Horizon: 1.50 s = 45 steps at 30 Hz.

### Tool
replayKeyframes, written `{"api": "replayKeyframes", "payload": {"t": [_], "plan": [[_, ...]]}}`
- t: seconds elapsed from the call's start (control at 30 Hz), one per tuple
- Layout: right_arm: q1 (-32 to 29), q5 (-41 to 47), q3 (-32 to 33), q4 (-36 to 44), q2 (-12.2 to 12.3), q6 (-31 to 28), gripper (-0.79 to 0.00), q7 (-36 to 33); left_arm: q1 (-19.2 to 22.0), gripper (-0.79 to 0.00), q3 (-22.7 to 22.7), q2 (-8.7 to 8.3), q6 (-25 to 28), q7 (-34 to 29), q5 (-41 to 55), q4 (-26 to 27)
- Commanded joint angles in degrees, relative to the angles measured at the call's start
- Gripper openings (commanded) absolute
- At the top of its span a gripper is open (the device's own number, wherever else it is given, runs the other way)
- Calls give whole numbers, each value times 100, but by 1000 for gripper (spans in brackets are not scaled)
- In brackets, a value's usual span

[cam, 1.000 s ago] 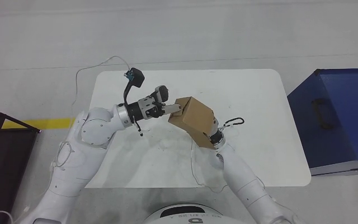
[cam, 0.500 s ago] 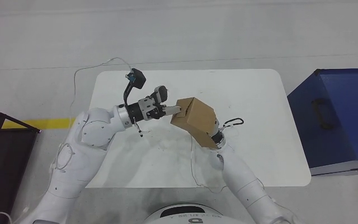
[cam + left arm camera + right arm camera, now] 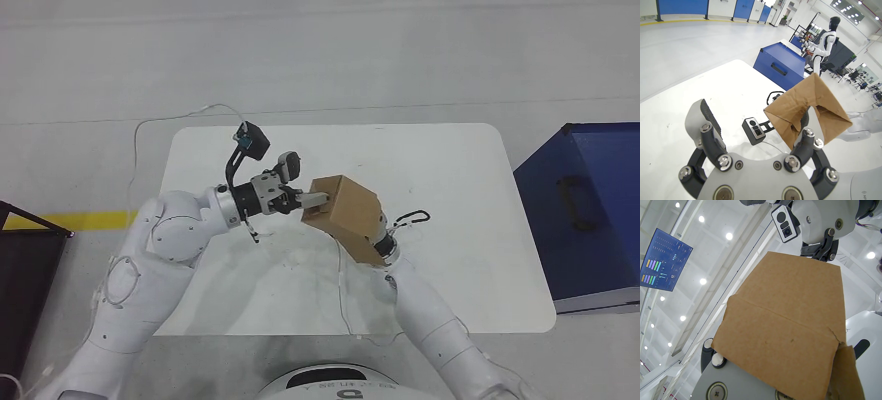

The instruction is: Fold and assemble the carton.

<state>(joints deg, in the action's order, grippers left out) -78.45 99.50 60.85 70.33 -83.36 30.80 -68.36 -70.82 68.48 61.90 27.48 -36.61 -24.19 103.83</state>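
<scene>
Aloft at centre frame, the carton point(image 3: 345, 215) is borne on the right gripper point(image 3: 383, 248), hold untellable, while its end flap point(image 3: 789, 113), probed by the wide-open left gripper point(image 3: 756, 107), could be crumpled by overpushing.

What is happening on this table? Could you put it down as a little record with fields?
Setting: white table, two robot arms at work
Carton: brown cardboard, held above the table, tilted
Carton end: flaps partly folded in, with a gap left between them
Left claw: open; one finger poked into the gap, the other clear of the carton
Right claw: at the carton's other end, covered by cardboard
Nearby: blue bin on the floor beside the table
</scene>
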Motion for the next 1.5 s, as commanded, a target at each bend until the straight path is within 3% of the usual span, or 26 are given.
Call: {"api": "replayKeyframes", "payload": {"t": [0.0,0.43,0.77,1.0,1.17,1.3,1.47], "plan": [[20,-4,-12,-11,-8,4,-785,8,5,0,-23,1,-9,34,-67,-9],[127,5,-30,-111,-45,34,-785,20,10,0,21,-9,29,155,78,-79],[144,-231,79,-95,-25,-69,-785,77,-292,0,832,-138,167,-3,920,-185],[221,-1337,252,162,107,-173,-785,378,-553,0,1118,-192,145,14,964,-302],[147,-2575,618,664,324,107,-785,1427,-796,0,1325,-224,111,154,941,-471],[58,-3685,1061,1668,553,1058,-785,2703,-1001,0,1571,-253,84,337,900,-550],[42,-4594,1572,2995,767,2720,-785,4312,-1140,0,1744,-268,42,513,881,-555]]}}
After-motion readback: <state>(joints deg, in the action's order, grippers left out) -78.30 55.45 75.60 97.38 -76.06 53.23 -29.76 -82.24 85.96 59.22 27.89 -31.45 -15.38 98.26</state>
